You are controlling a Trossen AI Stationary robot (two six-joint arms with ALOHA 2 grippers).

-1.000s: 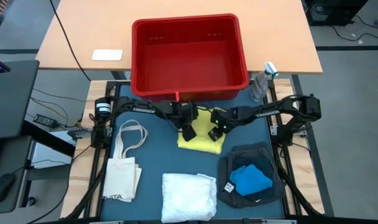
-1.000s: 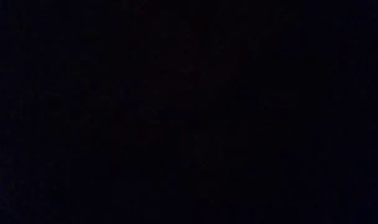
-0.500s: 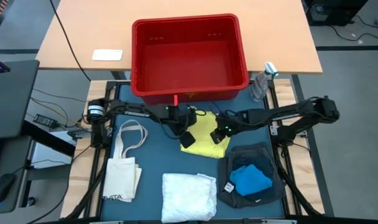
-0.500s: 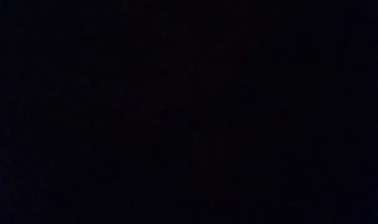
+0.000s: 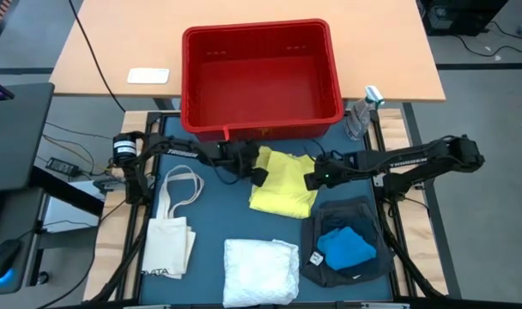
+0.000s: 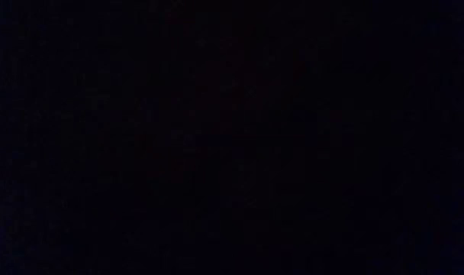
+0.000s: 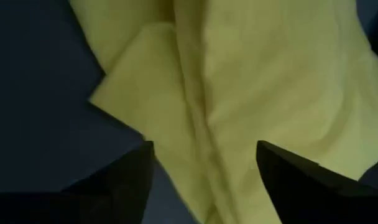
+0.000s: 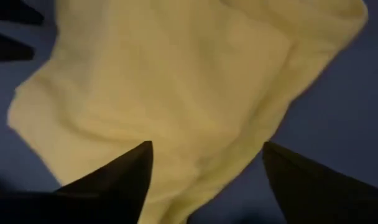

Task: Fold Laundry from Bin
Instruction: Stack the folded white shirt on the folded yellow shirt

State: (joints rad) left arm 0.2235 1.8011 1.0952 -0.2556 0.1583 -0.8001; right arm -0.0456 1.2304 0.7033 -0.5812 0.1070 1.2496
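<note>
- The step in hand looks like the fold of the yellow cloth (image 5: 283,181); it lies folded into a rough square on the blue mat just in front of the red bin (image 5: 261,77), which shows no laundry inside
- The left gripper (image 5: 259,174) sits at the cloth's left edge, the right gripper (image 5: 316,179) at its right edge; both wrist views show the fingers spread with yellow fabric beneath and nothing pinched, so both are released
- Other pieces already rest nearer the front: a white textured cloth (image 5: 260,270); a bright blue cloth (image 5: 346,248) on a dark grey cloth (image 5: 342,216); a cream tote bag (image 5: 171,225) at left
- Next, I judge, both grippers move clear of the folded yellow cloth
</note>
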